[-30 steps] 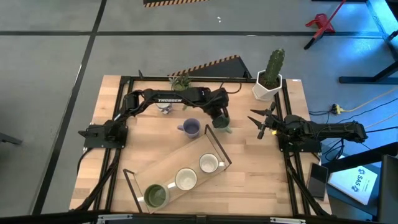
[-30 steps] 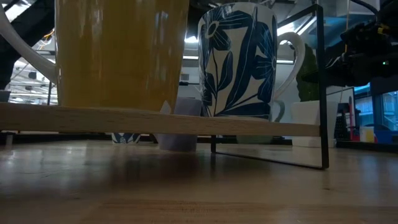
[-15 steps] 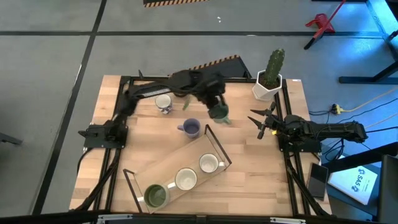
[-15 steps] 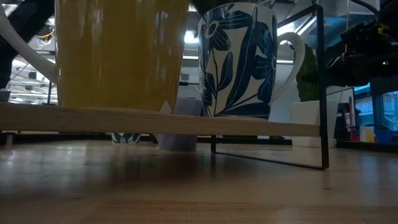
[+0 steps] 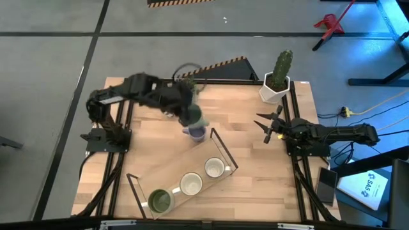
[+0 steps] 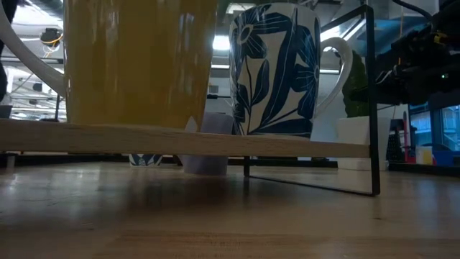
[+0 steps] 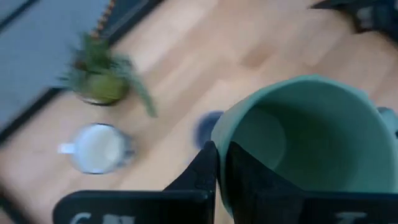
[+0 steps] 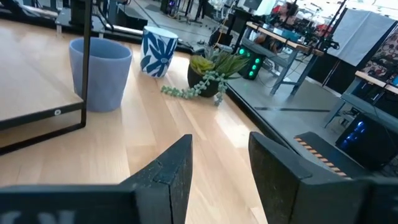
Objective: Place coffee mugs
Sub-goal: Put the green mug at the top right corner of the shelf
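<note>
My left gripper (image 5: 187,112) is shut on the teal green mug (image 5: 193,118), carried high above the lavender mug (image 5: 196,133), which stands on the table. In the left wrist view the teal mug (image 7: 305,143) fills the frame, with a white mug (image 7: 96,148) on the table beyond. On the wooden rack (image 5: 144,185) stand the olive mug (image 5: 160,200) and two white mugs (image 5: 190,184) (image 5: 215,168). My right gripper (image 5: 265,128) waits open near the table's right edge, touching nothing. My left gripper holds the teal mug by its rim (image 7: 222,163), with one finger (image 7: 202,177) outside the wall and the other finger (image 7: 255,183) inside the cup. The fingers come from above. The mug is lifted clear of the table, opening upward.
A white hexagonal cactus pot (image 5: 276,82) stands at the far right corner and a small green plant (image 5: 185,83) at the far edge. The rack's black wire frame (image 5: 223,153) rises at its right end. The right wrist view shows the lavender mug (image 8: 99,71) and a blue-flowered mug (image 8: 157,51).
My left gripper, shut on the teal mug, has risen from the spot beside the rack's right end and swung toward the table's left. The mug has come off the table with it and now hangs over the lavender mug. The right arm has kept still.
</note>
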{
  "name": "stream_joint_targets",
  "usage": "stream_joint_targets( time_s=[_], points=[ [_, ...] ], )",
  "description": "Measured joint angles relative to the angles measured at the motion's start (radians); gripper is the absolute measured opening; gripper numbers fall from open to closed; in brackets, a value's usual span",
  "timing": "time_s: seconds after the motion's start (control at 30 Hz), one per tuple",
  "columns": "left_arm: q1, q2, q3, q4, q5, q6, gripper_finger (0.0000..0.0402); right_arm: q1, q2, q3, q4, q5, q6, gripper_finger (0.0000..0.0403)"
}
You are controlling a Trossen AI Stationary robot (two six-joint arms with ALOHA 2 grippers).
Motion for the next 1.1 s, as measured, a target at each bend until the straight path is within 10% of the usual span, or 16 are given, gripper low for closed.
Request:
stream_joint_targets(
  time_s=[0.4,1.1],
  points=[
    [-0.19,-0.027,-0.371,0.066,0.006,-0.46,0.0012,0.0,0.006,0.0,0.0,0.0,0.003,0.0143],
    [-0.149,-0.022,-0.706,0.534,0.029,-0.611,0.0012,0.0,0.006,0.0,0.0,0.0,0.003,0.0143]
  ],
)
